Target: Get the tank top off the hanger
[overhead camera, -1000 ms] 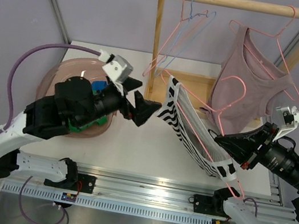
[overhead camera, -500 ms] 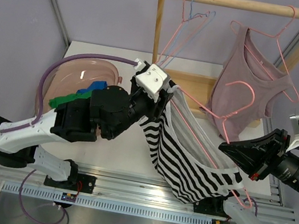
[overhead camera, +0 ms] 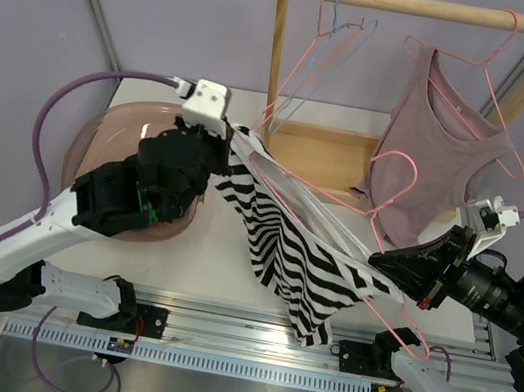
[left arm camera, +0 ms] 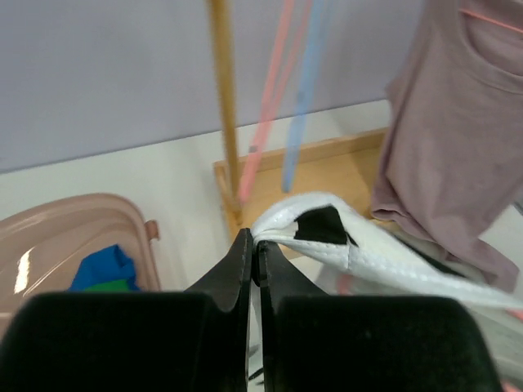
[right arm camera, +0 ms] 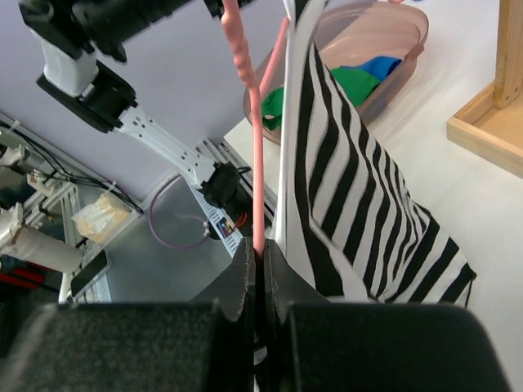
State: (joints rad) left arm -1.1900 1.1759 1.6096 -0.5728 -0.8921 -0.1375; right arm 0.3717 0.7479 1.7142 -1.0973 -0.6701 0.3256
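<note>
The black-and-white striped tank top point(overhead camera: 293, 252) hangs stretched between my two arms on a pink wire hanger point(right arm camera: 255, 163). My left gripper point(overhead camera: 236, 141) is shut on the white hem of the tank top's upper end point(left arm camera: 343, 245), pinched at the fingertips point(left arm camera: 253, 242). My right gripper point(overhead camera: 379, 261) is shut on the hanger's wire, which runs straight up from between its fingers point(right arm camera: 260, 249). In the right wrist view the striped cloth point(right arm camera: 359, 188) drapes just right of that wire. The lower part of the tank top sags toward the table's front edge.
A wooden rack point(overhead camera: 437, 9) stands at the back, with a mauve top point(overhead camera: 432, 155) on its own pink hanger and empty pink and blue hangers point(overhead camera: 319, 44). A pink basin point(overhead camera: 101, 132) with blue and green cloth sits left, under my left arm.
My left gripper has closed on the tank top's hem and pulled it leftward. The cloth now spreads along the hanger and hangs lower. The right gripper keeps its hold.
</note>
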